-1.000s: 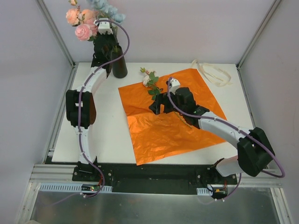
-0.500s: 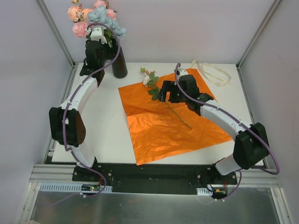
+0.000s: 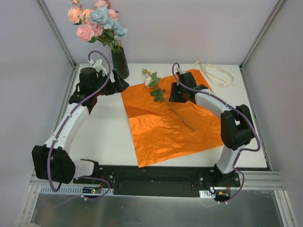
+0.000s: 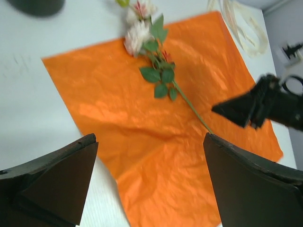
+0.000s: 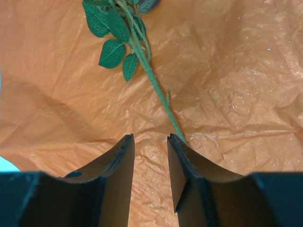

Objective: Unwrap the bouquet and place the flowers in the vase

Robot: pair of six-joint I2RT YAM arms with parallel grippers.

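Observation:
The black vase [image 3: 120, 64] stands at the back left and holds several pink, peach and pale blue flowers [image 3: 97, 21]. The orange paper [image 3: 170, 120] lies spread flat, and the cream ribbon [image 3: 215, 75] lies loose at the back right. One cream flower [image 3: 150, 80] lies on the paper, its green stem [image 5: 156, 87] running toward me. My left gripper [image 3: 117, 85] is wide open and empty, raised beside the vase. My right gripper [image 5: 150, 137] hovers over the stem with the jaws half narrowed. Only paper shows in the gap, and the stem passes by its right fingertip [image 5: 176, 140].
Grey walls and metal frame posts close in the table on three sides. In the left wrist view the paper [image 4: 156, 123] fills the middle, with the right gripper [image 4: 255, 106] at its right and the flower [image 4: 139, 35] beyond.
My left gripper opened, let go of the flowers in the vase and moved down and away from them. My right gripper moved back along the stem and its jaws narrowed.

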